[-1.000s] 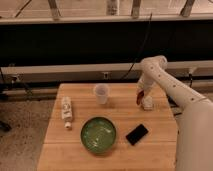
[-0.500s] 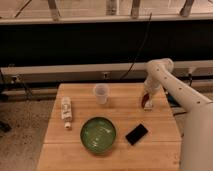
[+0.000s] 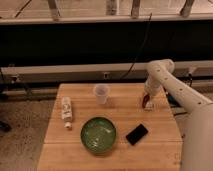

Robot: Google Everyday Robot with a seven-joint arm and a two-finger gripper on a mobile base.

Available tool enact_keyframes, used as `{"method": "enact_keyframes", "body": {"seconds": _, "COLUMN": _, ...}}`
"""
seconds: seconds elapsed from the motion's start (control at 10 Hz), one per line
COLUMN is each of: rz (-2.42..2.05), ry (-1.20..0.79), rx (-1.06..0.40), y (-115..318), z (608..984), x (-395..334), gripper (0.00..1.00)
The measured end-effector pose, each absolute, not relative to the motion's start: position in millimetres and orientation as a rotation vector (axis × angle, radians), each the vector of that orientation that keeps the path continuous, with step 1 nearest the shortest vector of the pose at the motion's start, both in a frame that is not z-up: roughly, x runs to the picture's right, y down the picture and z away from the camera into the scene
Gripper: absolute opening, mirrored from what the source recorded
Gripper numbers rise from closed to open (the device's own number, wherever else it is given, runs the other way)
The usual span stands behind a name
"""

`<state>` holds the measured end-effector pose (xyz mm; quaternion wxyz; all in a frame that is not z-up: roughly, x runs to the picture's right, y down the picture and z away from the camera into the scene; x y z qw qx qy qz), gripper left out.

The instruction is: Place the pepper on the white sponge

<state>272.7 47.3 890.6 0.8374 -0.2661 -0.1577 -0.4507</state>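
Hovering over the right side, pepper and sponge crowded under my wrist

Reaching down to the right side of the wooden surface (image 3: 115, 150), my pincer (image 3: 146, 101) hangs low, well inside the surface's right rim. Just under it I make out a small dark red sliver, which I take for the pepper (image 3: 145, 100), and a pale patch touching it on the right, which I take for the white sponge (image 3: 150, 105). The move to come turns on that one relation: the sponge seems to lie directly beneath and a touch right of the pepper, so the drop looks nearly straight down, with hardly any sideways travel.

Whether the pepper is pinched in my pincer or already resting on the sponge, I cannot tell. Its long axis seems to run roughly up-and-down along my wrist, but that is a guess.

Much is hidden. My own forearm covers the sponge's far side, so its outline and its long axis are not readable. Pepper, sponge and pincer merge into one small blot.

Everything else sits well apart to the left: a clear cup (image 3: 101, 93) near the back, a white bottle (image 3: 66, 108) lying flat, a green bowl (image 3: 98, 134) up front, and a black phone (image 3: 137, 134) just beside the bowl. None stands in the way.
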Motion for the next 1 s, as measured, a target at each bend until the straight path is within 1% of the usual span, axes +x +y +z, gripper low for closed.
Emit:
{"method": "enact_keyframes", "body": {"seconds": 0.1, "rz": -0.95, "ry": -0.338, "rx": -0.565, "y": 49.6, "z": 892.9, "x": 273.6, "gripper": 0.21}}
{"method": "enact_keyframes", "body": {"seconds": 0.2, "rz": -0.947, "ry": -0.338, "rx": -0.565, "y": 49.6, "z": 892.6, "x": 275.4, "gripper": 0.2}}
{"method": "enact_keyframes", "body": {"seconds": 0.3, "rz": -0.948, "ry": -0.338, "rx": -0.566, "y": 50.9, "z": 892.4, "x": 276.3, "gripper": 0.24}}
{"method": "enact_keyframes", "body": {"seconds": 0.6, "rz": -0.948, "ry": -0.332, "rx": -0.565, "y": 52.4, "z": 890.3, "x": 281.7, "gripper": 0.26}}
{"method": "enact_keyframes", "body": {"seconds": 0.7, "rz": -0.949, "ry": -0.333, "rx": -0.562, "y": 51.9, "z": 891.0, "x": 280.8, "gripper": 0.32}}
{"method": "enact_keyframes", "body": {"seconds": 0.9, "rz": -0.948, "ry": -0.331, "rx": -0.56, "y": 52.8, "z": 889.9, "x": 282.8, "gripper": 0.51}}
{"method": "enact_keyframes", "body": {"seconds": 1.0, "rz": -0.949, "ry": -0.331, "rx": -0.56, "y": 53.2, "z": 889.5, "x": 282.8, "gripper": 0.58}}
